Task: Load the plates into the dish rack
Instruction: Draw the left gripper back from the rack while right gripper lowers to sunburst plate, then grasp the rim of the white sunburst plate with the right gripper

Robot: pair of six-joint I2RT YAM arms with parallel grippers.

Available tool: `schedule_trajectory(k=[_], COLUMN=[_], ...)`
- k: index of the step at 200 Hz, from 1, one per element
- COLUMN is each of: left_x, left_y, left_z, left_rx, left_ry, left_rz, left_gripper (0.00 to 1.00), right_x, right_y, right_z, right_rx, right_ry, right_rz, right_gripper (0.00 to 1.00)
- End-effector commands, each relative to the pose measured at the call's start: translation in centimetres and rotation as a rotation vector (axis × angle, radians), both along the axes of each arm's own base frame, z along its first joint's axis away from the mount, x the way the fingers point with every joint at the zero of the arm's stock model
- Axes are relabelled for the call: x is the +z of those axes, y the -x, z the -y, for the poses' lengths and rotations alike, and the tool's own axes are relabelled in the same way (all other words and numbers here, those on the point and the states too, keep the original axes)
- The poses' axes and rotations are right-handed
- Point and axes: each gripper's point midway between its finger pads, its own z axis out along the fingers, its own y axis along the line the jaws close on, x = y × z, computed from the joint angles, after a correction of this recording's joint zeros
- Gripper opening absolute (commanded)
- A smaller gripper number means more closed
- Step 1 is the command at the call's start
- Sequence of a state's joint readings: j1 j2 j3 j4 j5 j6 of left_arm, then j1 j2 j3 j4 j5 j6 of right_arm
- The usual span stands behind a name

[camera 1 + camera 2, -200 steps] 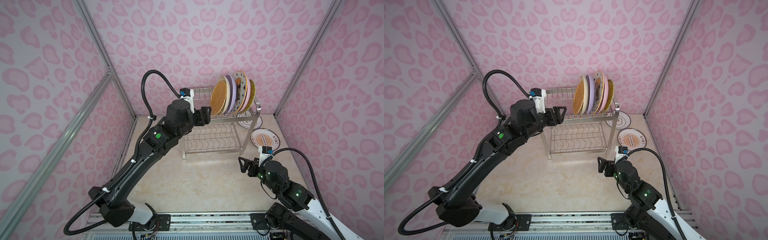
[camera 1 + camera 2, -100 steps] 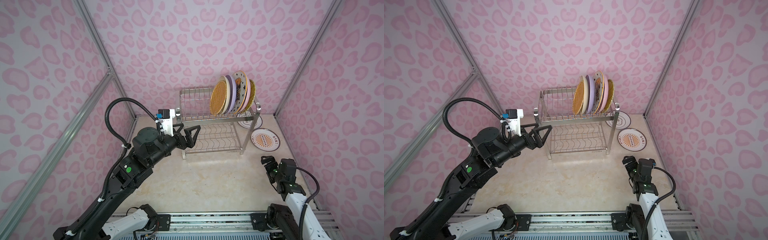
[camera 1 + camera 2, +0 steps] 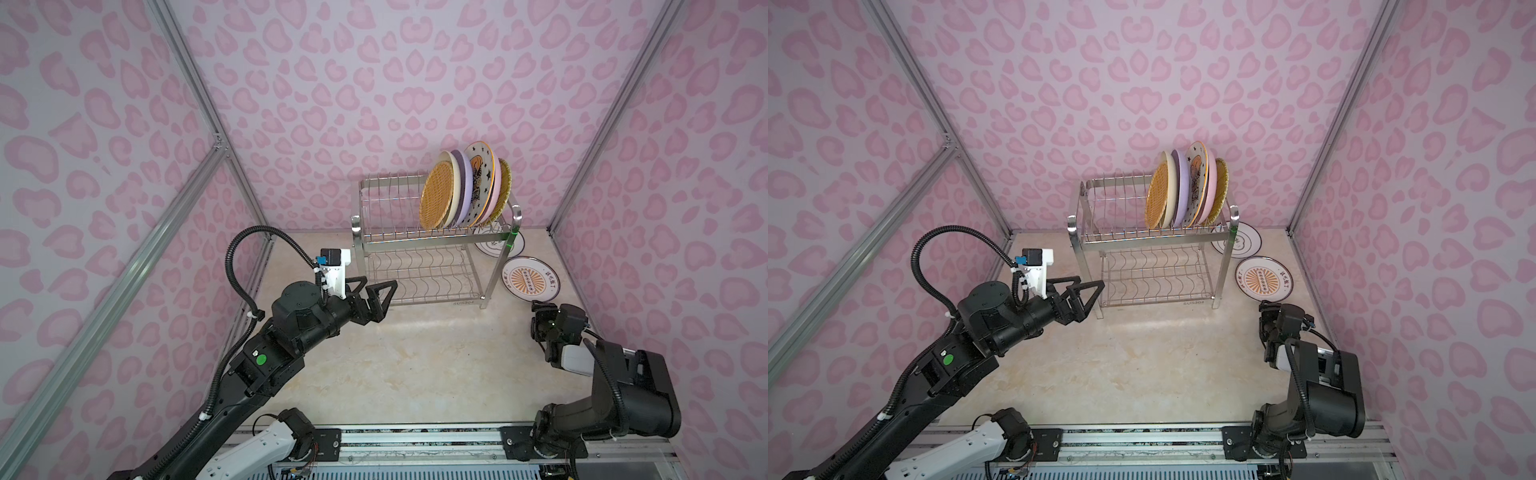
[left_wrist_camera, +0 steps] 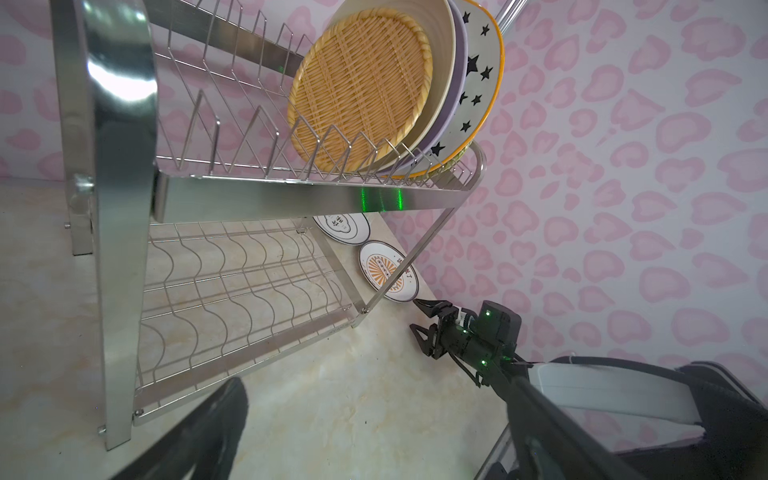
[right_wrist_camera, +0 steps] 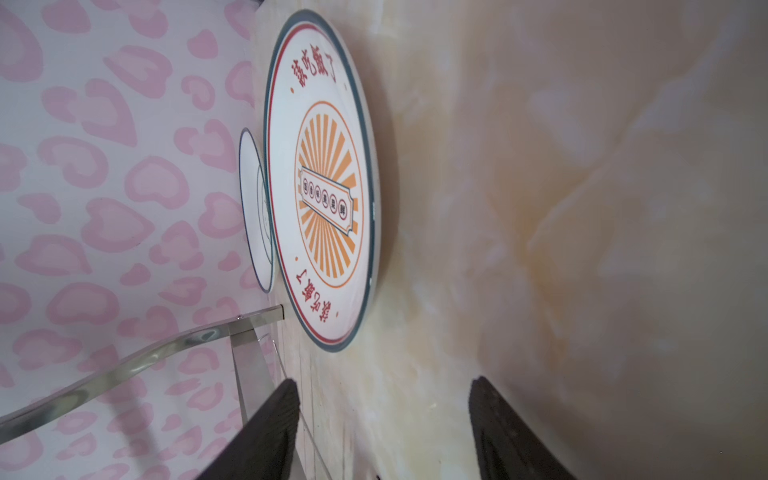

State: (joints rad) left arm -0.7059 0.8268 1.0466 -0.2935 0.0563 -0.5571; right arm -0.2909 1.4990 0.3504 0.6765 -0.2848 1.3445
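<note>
Leftmost in both top views, the left hand (image 3: 380, 283) (image 3: 1091, 280) hangs above the bench (image 3: 415, 365). It is just in front of the left end of the dish rack (image 3: 432, 245) without touching it. Its jaws are spread wide with nothing between them.

The two-tier wire rack stands at the back of the bench. The left part of its upper tier is bare prongs. At the right end of that tier, six plates stand on edge, packed close and leaning to the right. From left to right they are a wicker plate (image 3: 436, 195), a cream plate (image 4: 442, 83), a lilac plate (image 3: 465, 187), a star-patterned plate (image 3: 482, 174) with an orange rim, a pink plate (image 3: 1212, 183) and a second wicker plate (image 3: 505, 183). The lower tier holds no plates.

Right of the rack, two dark-rimmed printed plates lie flat on the bench. The white plate (image 3: 494, 246) sits farther back, partly behind the rack's right leg. The sunburst plate (image 3: 530, 279) lies just in front of it.

Farthest right, the right hand (image 3: 540, 309) (image 4: 413, 313) is low over the bench, near the sunburst plate's (image 5: 328, 195) front rim and pointing toward it. Its fingers (image 5: 266, 432) are partly apart and grip nothing, with only bare bench between them.
</note>
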Motion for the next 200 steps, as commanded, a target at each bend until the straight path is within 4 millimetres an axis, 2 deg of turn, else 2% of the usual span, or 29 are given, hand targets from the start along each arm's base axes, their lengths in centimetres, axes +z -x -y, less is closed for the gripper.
schedule_trajectory(k=[1, 56, 121, 162, 200], left_x=[0.7, 0.2, -0.3, -0.5, -0.4], left_y=[0.1, 0.5, 0.3, 0.3, 0.3], left_z=[-0.3, -0.9, -1.1, -1.1, -1.5], left_rx=[0.011, 0.027, 0.041, 0.041, 0.058], left_ry=[0.04, 0.044, 0.043, 0.044, 0.051], left_rz=[0.02, 0.019, 0.014, 0.004, 0.009], left_gripper=[0.99, 0.99, 0.99, 0.99, 0.99], right_x=[2.4, 0.9, -1.5, -2.3, -3.5], right_y=[-2.3, -4.1, -4.3, -4.9, -4.6], right_z=[0.5, 1.3, 1.9, 2.3, 2.6], right_rx=[-0.009, -0.021, -0.042, -0.054, -0.069], right_ry=[-0.005, -0.078, -0.137, -0.163, -0.181], right_rz=[0.127, 0.141, 0.13, 0.131, 0.079], right_gripper=[0.67, 0.63, 0.61, 0.56, 0.51])
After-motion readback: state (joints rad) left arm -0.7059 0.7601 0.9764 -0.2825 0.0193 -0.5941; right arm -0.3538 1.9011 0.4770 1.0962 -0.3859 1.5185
